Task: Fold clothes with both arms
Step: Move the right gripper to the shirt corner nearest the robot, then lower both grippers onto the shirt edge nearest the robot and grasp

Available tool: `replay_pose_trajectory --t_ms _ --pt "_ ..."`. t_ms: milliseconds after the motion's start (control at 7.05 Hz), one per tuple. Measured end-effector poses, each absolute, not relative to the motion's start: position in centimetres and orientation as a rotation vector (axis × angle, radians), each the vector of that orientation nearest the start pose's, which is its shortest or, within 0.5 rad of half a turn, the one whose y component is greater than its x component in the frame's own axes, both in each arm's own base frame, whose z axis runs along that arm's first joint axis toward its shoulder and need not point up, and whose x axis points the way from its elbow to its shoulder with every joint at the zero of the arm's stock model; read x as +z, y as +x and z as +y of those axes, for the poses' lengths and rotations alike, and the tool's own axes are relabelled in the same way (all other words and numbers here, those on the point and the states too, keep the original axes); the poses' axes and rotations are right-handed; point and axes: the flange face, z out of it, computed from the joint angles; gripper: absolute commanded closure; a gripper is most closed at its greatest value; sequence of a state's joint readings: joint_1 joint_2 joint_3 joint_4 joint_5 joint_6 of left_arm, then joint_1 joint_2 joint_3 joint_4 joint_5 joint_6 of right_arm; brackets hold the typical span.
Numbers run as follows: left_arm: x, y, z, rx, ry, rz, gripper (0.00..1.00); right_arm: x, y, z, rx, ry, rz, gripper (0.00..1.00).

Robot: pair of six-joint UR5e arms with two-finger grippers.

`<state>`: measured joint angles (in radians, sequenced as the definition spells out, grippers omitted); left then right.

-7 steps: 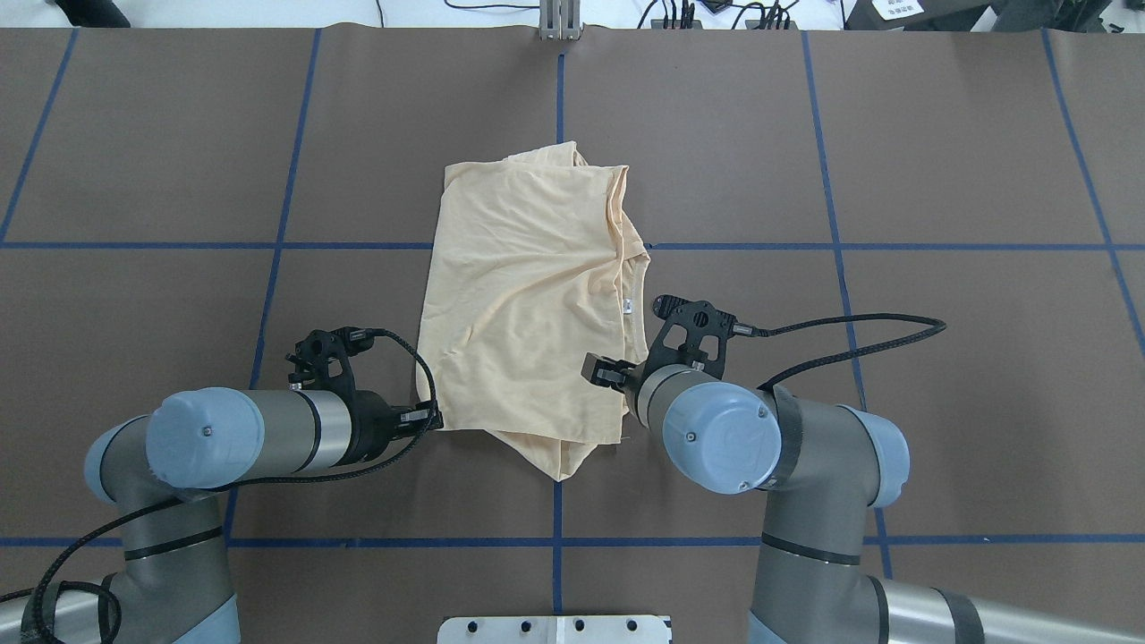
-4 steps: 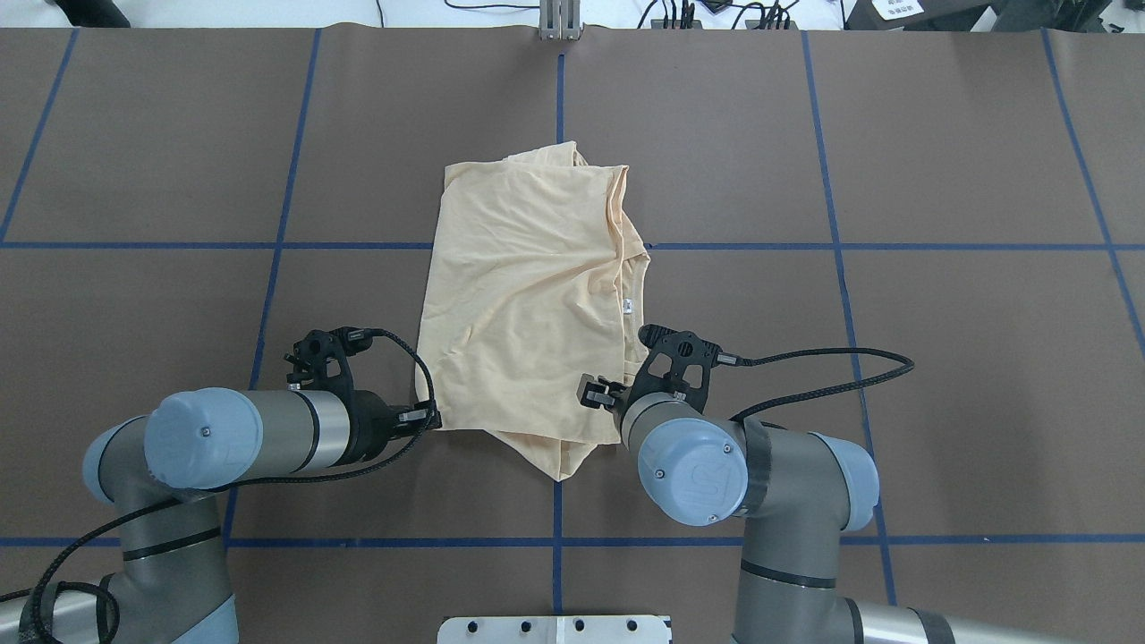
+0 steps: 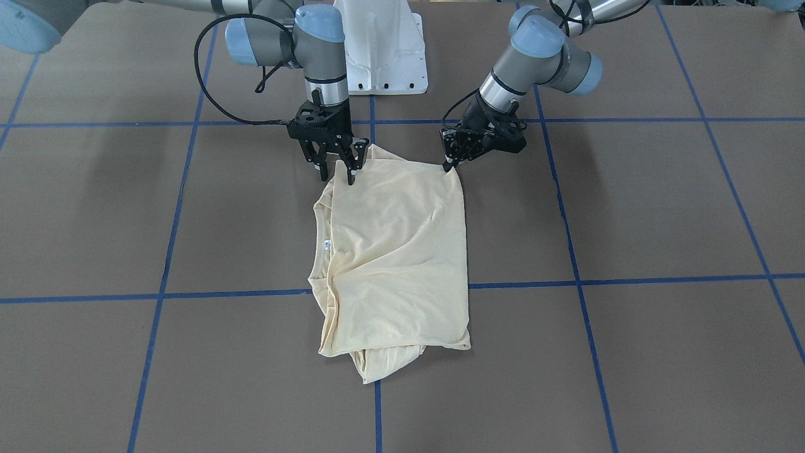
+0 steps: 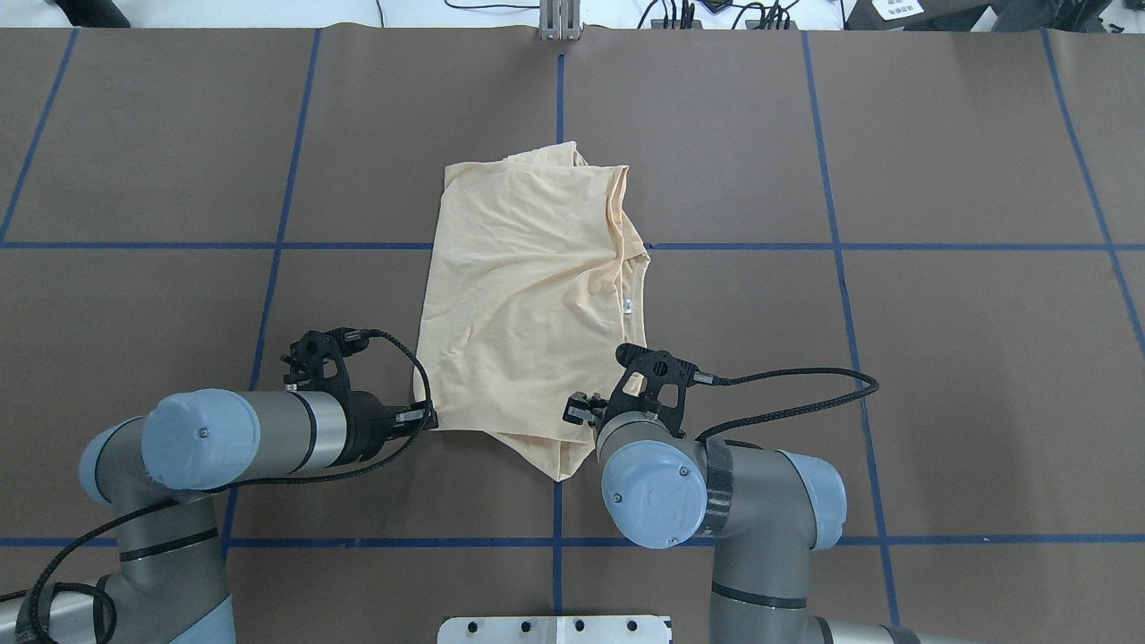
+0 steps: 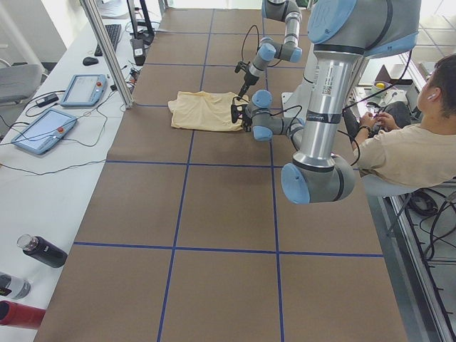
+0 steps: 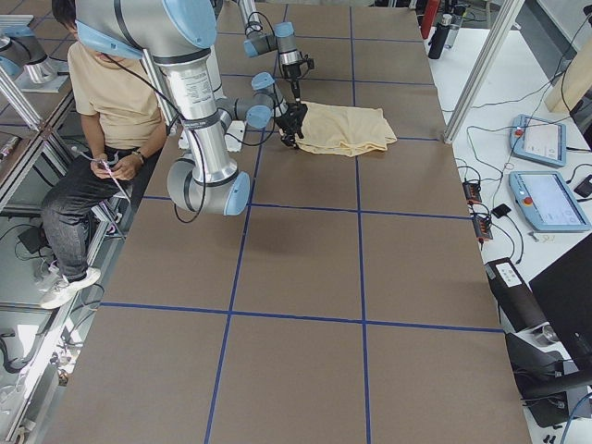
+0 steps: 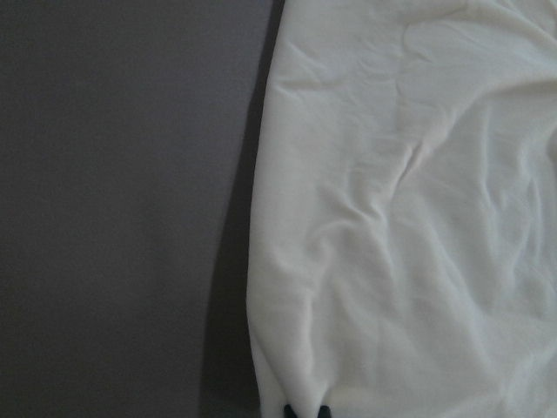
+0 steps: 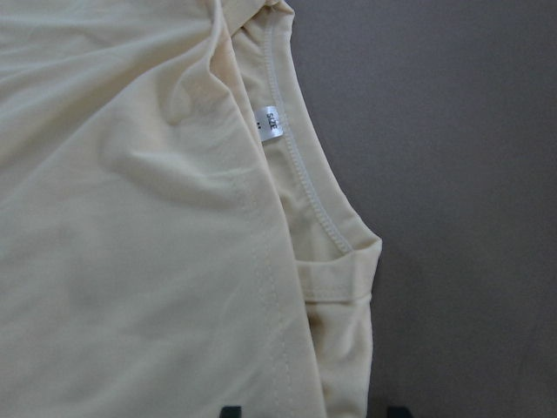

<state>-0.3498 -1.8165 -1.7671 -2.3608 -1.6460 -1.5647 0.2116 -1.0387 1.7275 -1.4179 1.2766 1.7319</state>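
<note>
Left hand (image 3: pixel 448 166), black and two-fingered, sits low at the 7 o'clock corner of the pale cream-yellow thin-fabric T-shirt (image 4: pixel 523 295), as the overhead view lays it out. In its wrist view the two dark fingertips (image 7: pixel 288 411) stand almost together with the cloth's edge between them, so it pinches that corner. Right hand (image 3: pixel 338 174), also black, hangs at the 5 o'clock corner with its fingers partly open. Its wrist view shows the tips apart at the lower edge, with layered cloth between them and nothing gripped.

The T-shirt lies folded into a rough rectangle, wrinkled, in the middle of the brown-covered counter (image 4: pixel 939 376), which is crossed by blue tape lines (image 4: pixel 894 246). A small white neck label (image 8: pixel 271 118) shows beside the ribbed neckline on the garment's 3 o'clock edge. A pointed flap of fabric pokes out past the lower edge at 6 o'clock.

Both grey jointed arms with light blue caps, the left arm (image 4: pixel 268 434) and the right arm (image 4: pixel 680 478), reach in from 6 o'clock, each trailing a black cable. A seated person in a beige top (image 5: pixel 410 153) shows in the side views.
</note>
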Motion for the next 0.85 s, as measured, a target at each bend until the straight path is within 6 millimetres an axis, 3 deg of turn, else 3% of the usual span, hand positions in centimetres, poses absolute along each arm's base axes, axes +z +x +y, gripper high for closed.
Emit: replay_pose_trajectory --t_ms 142,283,709,850 --pt "34.60 50.61 -31.85 -0.253 0.154 1.227 1.00 26.72 -60.73 -29.53 0.471 0.302 -0.838 0.76" --pt "34.63 50.61 -31.85 -0.253 0.154 1.227 1.00 26.48 -60.68 -29.52 0.472 0.303 -0.843 0.90" --pt "34.56 50.63 -31.86 -0.252 0.154 1.228 1.00 26.32 -60.55 -29.45 0.471 0.304 -0.848 0.83" --pt "34.53 50.64 -31.85 -0.252 0.153 1.228 1.00 26.39 -60.51 -29.44 0.468 0.305 -0.846 0.75"
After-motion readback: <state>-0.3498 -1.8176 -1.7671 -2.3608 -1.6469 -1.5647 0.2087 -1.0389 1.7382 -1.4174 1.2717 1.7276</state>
